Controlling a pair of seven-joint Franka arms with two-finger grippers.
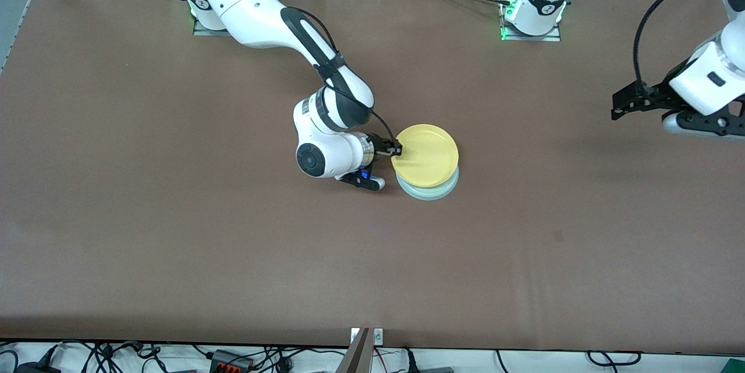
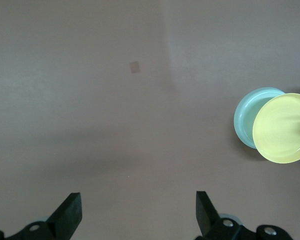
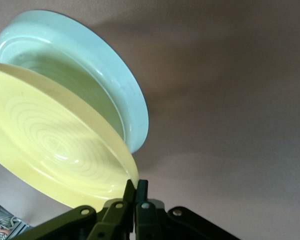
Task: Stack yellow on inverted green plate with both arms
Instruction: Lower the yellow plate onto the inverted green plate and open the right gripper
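A pale green plate lies right side up near the middle of a brown counter. A yellow plate sits just above it, overlapping most of it and shifted slightly away from the camera. The right hand pinches the yellow plate's rim, at the edge toward the right arm's end. The left hand waits with fingers spread wide, holding nothing, over the left arm's end of the counter.
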